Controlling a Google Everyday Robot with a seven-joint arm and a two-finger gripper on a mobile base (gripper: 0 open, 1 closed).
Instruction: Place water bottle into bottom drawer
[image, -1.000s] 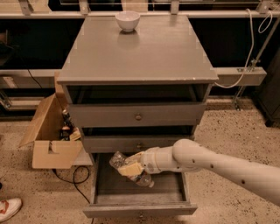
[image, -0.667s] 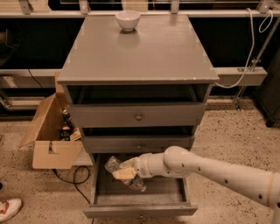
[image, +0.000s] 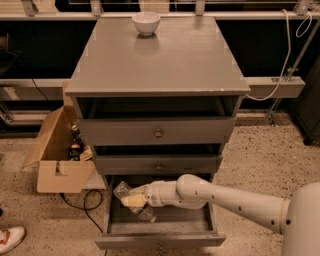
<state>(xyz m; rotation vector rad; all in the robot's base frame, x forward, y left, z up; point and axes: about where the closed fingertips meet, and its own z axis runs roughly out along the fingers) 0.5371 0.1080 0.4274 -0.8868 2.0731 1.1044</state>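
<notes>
The bottom drawer (image: 160, 239) of the grey cabinet is pulled open, its front at the lower edge of the camera view. My gripper (image: 131, 200) reaches in from the right over the drawer's left half and is shut on the water bottle (image: 125, 196), a clear ribbed plastic bottle. The bottle lies tilted, its upper end at the drawer's back left and its lower end (image: 145, 214) down near the drawer floor. The bottle's middle is hidden by my fingers.
A white bowl (image: 146, 22) stands at the back of the cabinet top (image: 160, 55). The two upper drawers (image: 157, 133) are shut or nearly shut. An open cardboard box (image: 57, 160) with bottles stands left of the cabinet. A cable lies on the floor by it. A shoe (image: 10, 239) is at bottom left.
My arm has moved left and lower into the bottom drawer, carrying the bottle toward its left side. The drawers have not moved.
</notes>
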